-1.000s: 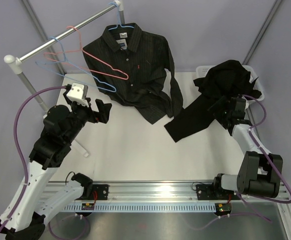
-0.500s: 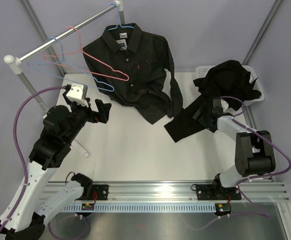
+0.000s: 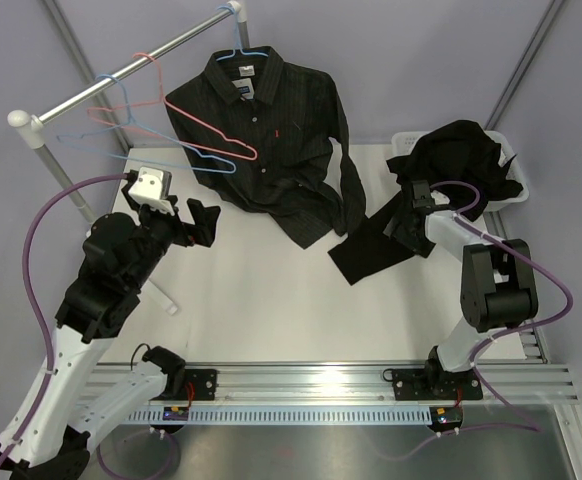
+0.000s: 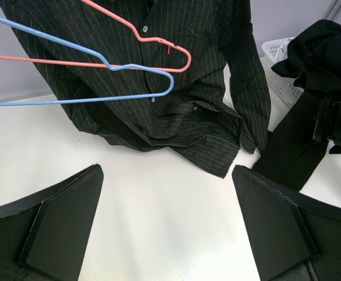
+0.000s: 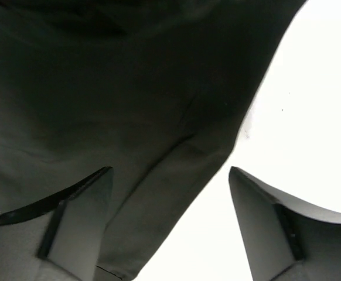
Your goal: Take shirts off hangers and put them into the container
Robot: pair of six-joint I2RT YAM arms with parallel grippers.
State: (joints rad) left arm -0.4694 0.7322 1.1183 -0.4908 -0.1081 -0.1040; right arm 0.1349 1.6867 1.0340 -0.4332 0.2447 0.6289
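A black pinstriped shirt [image 3: 271, 150] hangs from a light blue hanger [image 3: 243, 52] on the rail, its hem resting on the table. An empty pink hanger [image 3: 254, 153] and an empty blue hanger [image 3: 233, 168] dangle left of it. A plain black shirt [image 3: 458, 152] is heaped in the white basket [image 3: 407, 139], and one sleeve [image 3: 369, 248] trails onto the table. My right gripper [image 3: 408, 228] is open, low over that sleeve [image 5: 159, 117], which lies between its fingers [image 5: 77, 222]. My left gripper [image 3: 197, 222] is open above bare table, short of the pinstriped shirt [image 4: 176, 105].
The silver rail [image 3: 121, 80] slants across the back left on a white post [image 3: 33, 135]. The basket [image 4: 276, 61] sits at the back right table corner. Purple cables loop off both arms. Grey frame posts stand at the rear corners.
My right arm has come down onto the trailing sleeve, and its jaws have narrowed slightly. The left arm has barely moved. The empty hangers sway a little.
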